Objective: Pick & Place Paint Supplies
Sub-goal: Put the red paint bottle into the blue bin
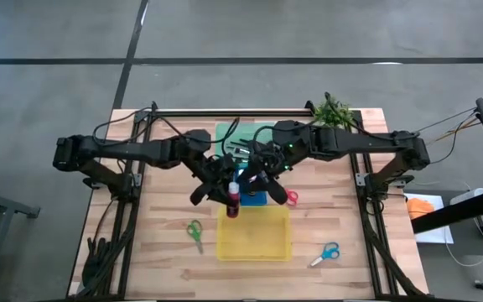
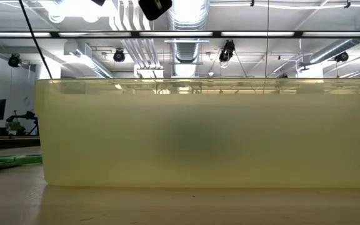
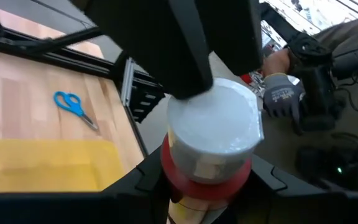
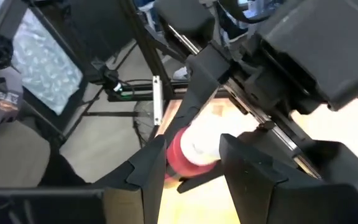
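Red paint bottle [image 1: 233, 200], white-capped: clamped in the left gripper [image 1: 229, 195] above the yellow tray's [image 1: 254, 243] far edge; the right gripper [image 4: 188, 163] has its fingers partly spread around that bottle, contact unclear. Advice: one arm lets go before lowering. Wooden table [image 1: 350, 252]; scissors lie beside the tray; ceiling ducts beyond

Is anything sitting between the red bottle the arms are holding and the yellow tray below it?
Nothing visible. The red paint bottle hangs in the left gripper at the yellow tray's far rim, the right gripper closing around it. The tray's bare floor lies just beyond.
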Motion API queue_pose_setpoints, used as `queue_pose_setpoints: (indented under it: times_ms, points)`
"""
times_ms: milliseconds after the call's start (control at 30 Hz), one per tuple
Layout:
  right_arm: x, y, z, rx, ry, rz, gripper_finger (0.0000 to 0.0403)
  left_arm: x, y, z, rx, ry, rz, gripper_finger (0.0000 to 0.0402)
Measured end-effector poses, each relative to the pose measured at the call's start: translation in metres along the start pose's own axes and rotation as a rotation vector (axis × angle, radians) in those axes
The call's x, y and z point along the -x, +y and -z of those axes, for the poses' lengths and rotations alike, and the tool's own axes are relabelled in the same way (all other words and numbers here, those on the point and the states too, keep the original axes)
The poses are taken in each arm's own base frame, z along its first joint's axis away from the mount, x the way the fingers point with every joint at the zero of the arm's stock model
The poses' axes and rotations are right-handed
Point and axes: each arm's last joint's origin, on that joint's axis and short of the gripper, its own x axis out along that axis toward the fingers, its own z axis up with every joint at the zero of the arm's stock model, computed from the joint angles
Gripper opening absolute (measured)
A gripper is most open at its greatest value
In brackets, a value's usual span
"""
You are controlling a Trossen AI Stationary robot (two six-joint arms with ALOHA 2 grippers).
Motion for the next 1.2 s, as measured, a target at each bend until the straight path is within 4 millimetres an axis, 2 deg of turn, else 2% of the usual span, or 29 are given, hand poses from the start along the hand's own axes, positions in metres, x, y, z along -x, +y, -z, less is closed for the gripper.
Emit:
queue_pose_setpoints:
  times_ms: [533, 800, 1200]
  points:
    - [-0.008, -0.008, -0.002, -0.079, -0.023, -0.017, 0.0148, 0.0, 0.001, -0.004, -0.081, -0.06, -0.054, 0.0132]
    - [-0.015, -0.015, 0.004, -0.112, 0.006, 0.007, 0.0148, 0.0, 0.003, -0.006, -0.111, -0.102, -0.139, 0.0132]
    - [-0.013, -0.016, 0.006, -0.1, 0.034, 0.015, 0.0148, 0.0, 0.004, -0.007, -0.142, -0.126, -0.197, 0.0132]
